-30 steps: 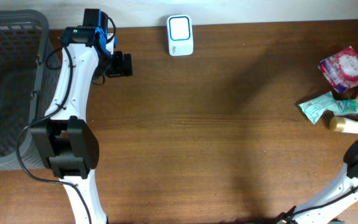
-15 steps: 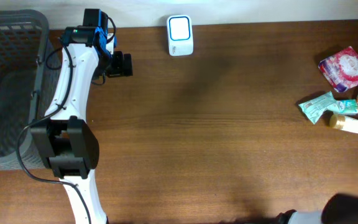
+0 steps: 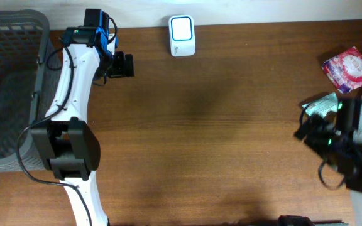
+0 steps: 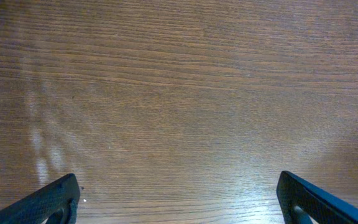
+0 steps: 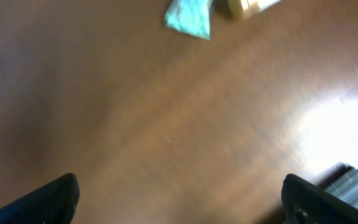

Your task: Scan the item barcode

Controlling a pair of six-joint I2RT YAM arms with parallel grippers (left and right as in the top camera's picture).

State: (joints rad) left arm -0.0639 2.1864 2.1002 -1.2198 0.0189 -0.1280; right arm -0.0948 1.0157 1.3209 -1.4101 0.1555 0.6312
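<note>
The left arm (image 3: 74,81) had white, rounded links joined by bulky black housings (image 3: 68,150), a thin black cable (image 3: 20,154) looping beside it, a blue piece (image 3: 109,32) near its wrist and a small green light (image 3: 77,30). The right arm (image 3: 357,129) showed a grey-and-black block, green lights, black cables and a white lower link. The left fingers (image 4: 48,202) and right fingers (image 5: 42,200) were matte black.

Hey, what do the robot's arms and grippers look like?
Left arm: white links, black joints, a black cable alongside, blue trim and a small green light near the wrist. Left gripper: black, blocky. Right arm: blurred, dark housing with green lights, white link below. Right fingers: black.
</note>
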